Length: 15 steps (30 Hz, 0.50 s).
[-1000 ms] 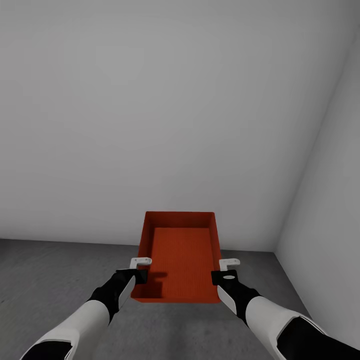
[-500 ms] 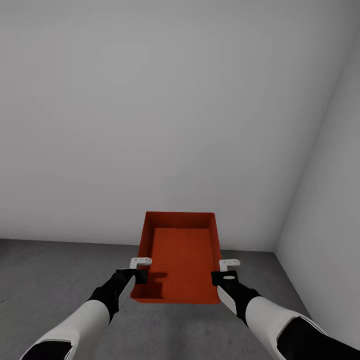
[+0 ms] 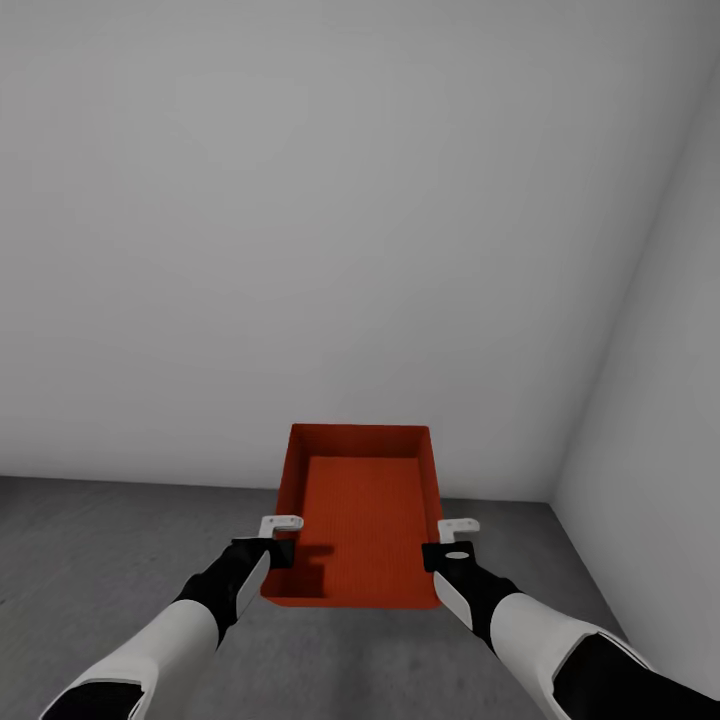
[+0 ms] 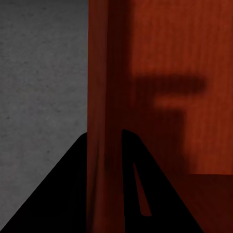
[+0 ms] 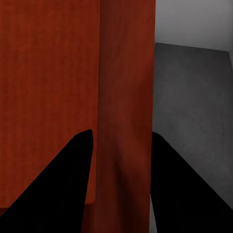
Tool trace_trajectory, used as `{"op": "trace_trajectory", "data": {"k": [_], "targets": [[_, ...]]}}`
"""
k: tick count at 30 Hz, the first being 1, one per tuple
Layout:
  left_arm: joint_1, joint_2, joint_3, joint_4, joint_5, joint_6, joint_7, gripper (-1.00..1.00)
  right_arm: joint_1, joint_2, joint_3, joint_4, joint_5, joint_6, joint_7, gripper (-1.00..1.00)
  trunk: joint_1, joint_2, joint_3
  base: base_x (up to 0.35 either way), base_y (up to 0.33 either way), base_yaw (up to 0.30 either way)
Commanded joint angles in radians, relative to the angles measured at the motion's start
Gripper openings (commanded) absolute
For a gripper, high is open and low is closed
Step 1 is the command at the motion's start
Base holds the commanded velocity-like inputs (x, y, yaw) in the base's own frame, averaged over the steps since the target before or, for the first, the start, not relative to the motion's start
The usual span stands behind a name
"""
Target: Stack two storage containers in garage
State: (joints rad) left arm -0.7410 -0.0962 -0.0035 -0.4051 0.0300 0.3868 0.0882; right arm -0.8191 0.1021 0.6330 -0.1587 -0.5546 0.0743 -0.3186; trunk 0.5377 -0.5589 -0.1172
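The head camera looks forward and down from high up at the orange-red open plastic bin (image 3: 360, 515), the dull grey concrete floor (image 3: 90, 560) and the plain white walls (image 3: 300, 220). Each wrist camera sits very near one side wall of that bin (image 4: 104, 97) (image 5: 124, 97), looking along it, with floor (image 4: 39, 73) (image 5: 194, 107) beside.

Both arms reach forward; left gripper (image 3: 272, 548) and right gripper (image 3: 445, 552) apparently clamped, fingers (image 4: 73, 194) straddling a wall.
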Motion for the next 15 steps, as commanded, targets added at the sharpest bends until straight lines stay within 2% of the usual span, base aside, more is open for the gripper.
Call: {"op": "trace_trajectory", "data": {"k": [1,15], "targets": [[0.000,-0.008,0.002,0.002,0.010,0.006,0.008,-1.00,-0.002,0.000,-0.019,-0.004,0.032,0.003,-0.016,-1.00,0.004,-0.009,-0.006,0.000,0.000,0.000],[0.000,-0.008,0.002,0.002,0.010,0.006,0.007,-1.00,-0.002,0.001,-0.019,-0.004,0.030,0.004,-0.016,-1.00,0.058,-0.107,-0.073,0.000,0.000,0.000]]}}
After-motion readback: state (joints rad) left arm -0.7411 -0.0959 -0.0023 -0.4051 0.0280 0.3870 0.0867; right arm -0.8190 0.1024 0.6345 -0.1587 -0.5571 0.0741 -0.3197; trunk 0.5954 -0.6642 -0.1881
